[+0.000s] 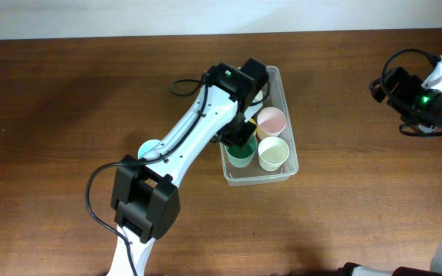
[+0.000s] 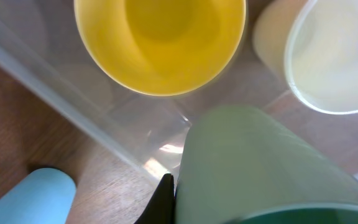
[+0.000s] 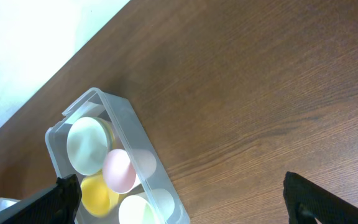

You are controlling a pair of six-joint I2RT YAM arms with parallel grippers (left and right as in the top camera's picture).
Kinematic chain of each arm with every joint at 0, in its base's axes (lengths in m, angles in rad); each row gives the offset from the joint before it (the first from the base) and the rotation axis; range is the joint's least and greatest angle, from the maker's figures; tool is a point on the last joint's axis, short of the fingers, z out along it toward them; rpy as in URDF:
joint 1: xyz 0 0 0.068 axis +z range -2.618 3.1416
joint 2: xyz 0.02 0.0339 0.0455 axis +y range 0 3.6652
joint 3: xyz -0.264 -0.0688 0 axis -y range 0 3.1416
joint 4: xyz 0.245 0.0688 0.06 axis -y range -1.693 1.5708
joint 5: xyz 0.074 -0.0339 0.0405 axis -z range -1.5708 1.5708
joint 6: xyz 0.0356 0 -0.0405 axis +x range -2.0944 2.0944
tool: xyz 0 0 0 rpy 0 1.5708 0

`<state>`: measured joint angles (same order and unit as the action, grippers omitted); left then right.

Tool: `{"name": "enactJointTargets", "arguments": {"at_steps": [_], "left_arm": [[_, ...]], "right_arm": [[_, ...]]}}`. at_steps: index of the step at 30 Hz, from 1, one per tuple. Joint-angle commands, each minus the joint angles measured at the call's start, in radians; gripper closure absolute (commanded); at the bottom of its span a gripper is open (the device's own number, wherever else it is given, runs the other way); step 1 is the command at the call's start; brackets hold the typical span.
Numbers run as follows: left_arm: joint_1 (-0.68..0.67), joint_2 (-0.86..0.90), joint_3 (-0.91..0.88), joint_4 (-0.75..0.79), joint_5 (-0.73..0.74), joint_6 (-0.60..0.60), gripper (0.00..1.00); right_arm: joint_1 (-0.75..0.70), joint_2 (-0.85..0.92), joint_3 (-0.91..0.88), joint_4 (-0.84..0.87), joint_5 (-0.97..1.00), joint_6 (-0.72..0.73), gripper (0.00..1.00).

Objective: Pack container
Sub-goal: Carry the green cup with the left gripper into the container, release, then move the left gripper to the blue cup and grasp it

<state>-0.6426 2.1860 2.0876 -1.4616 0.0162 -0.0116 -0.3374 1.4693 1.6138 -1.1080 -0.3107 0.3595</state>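
Observation:
The clear container point(image 1: 281, 83) stands at the table's middle right, holding a pink cup point(image 1: 271, 120) and a cream cup point(image 1: 273, 153). My left gripper point(image 1: 240, 139) reaches into its near left corner and is shut on a green cup point(image 1: 241, 156). In the left wrist view one black finger point(image 2: 165, 200) presses the green cup point(image 2: 253, 162), with a yellow cup point(image 2: 160, 37) and the cream cup point(image 2: 331, 56) beyond. My right gripper point(image 3: 191, 202) is open and empty, far right of the container point(image 3: 129, 121).
A light blue cup point(image 1: 150, 147) lies on the table left of the container, beside my left arm; it also shows in the left wrist view point(image 2: 33, 196). The right wrist view shows a mint cup point(image 3: 87, 144) in the container.

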Motion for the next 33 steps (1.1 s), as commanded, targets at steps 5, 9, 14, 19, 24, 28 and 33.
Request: {"name": "enactJointTargets", "arguments": {"at_steps": [5,9,14,19,24,28,33], "left_arm": [[-0.064,-0.012,-0.007,-0.013,0.002,0.008,0.99],[-0.068,-0.017,-0.003,-0.012,-0.005,0.008,0.99],[-0.068,-0.021,-0.003,-0.023,-0.005,0.008,0.99],[-0.068,-0.023,-0.003,-0.027,-0.072,0.001,0.94],[-0.033,-0.047,0.041,-0.059,-0.201,-0.056,0.70],[0.053,-0.097,0.090,-0.093,-0.197,-0.073,0.59],[0.225,-0.197,0.101,-0.130,-0.196,-0.142,0.60]], "right_arm": [[-0.004,-0.002,0.006,0.000,0.009,-0.003,0.01],[-0.004,-0.002,0.006,0.000,0.009,-0.003,0.01],[-0.004,-0.002,0.006,0.000,0.009,-0.003,0.01],[-0.004,-0.002,0.006,0.000,0.009,-0.003,0.01],[-0.004,-0.002,0.006,0.000,0.009,-0.003,0.01],[-0.004,-0.002,0.006,0.000,0.009,-0.003,0.01],[-0.004,-0.002,0.006,0.000,0.009,-0.003,0.01]]}}
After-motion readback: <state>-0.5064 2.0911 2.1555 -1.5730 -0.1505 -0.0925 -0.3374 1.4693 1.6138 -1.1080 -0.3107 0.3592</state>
